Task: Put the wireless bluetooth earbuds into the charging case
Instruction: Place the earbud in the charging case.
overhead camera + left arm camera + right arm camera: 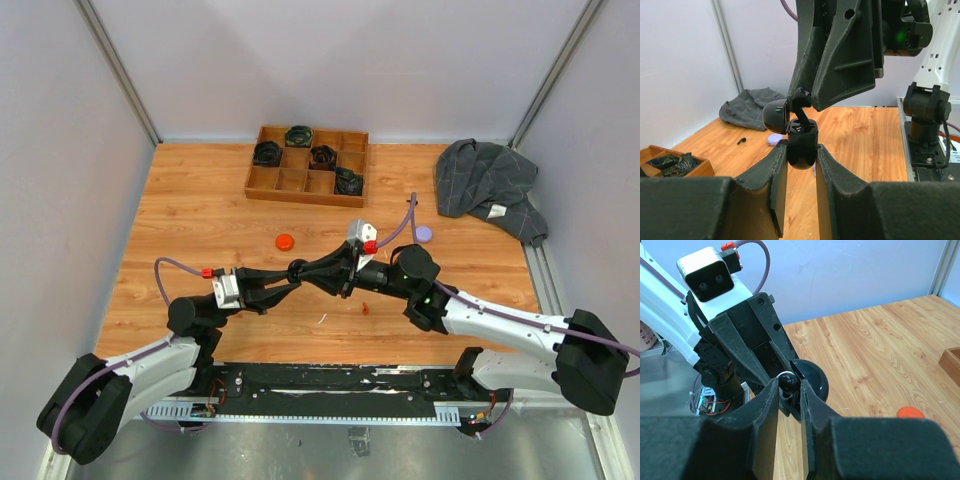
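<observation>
The left gripper (pixel 801 152) pinches the body of the open black charging case (pixel 803 131), raised over the middle of the table (pixel 200 220), its lid (pixel 774 116) swung left. The right gripper (pixel 788 385) is clamped on a black earbud (pixel 801 107) whose stem sits at the case's mouth. If the bud goes in tilted, it could jam on the rim or slip out and drop (an orange-red earbud (pixel 366 308) lies loose on the table, near side). A hard push might also twist the case in its narrow grip.
</observation>
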